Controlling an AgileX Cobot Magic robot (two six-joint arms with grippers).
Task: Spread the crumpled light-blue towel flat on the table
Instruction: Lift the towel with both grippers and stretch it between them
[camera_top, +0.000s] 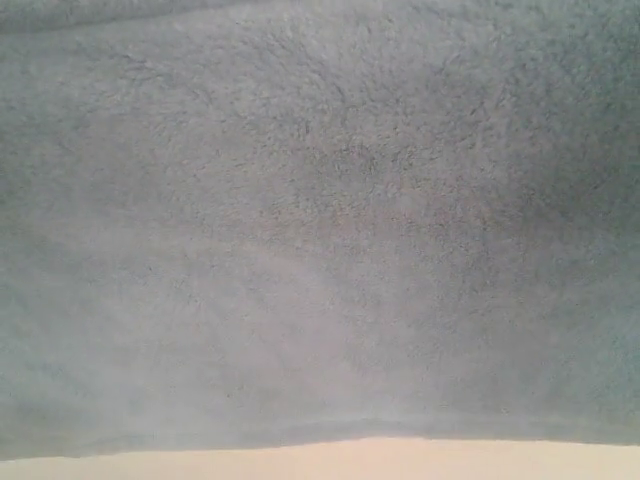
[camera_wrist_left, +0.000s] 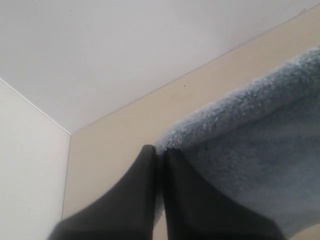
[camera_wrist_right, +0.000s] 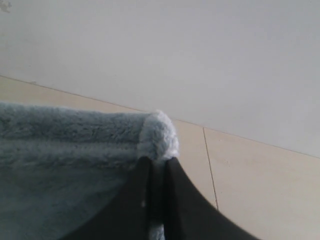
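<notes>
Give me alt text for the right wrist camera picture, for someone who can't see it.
The right tool, shut, pinches a corner of a fluffy light-blue towel. Beyond lie a beige table and a pale wall.

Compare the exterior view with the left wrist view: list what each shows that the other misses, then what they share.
Only the exterior view: the broad fluffy face of the towel, filling almost the whole picture, with no end effector in sight. Only the left wrist view: the left end effector, shut on the towel's edge, and the pale wall behind. Both: the towel and a bare strip of the table.
</notes>
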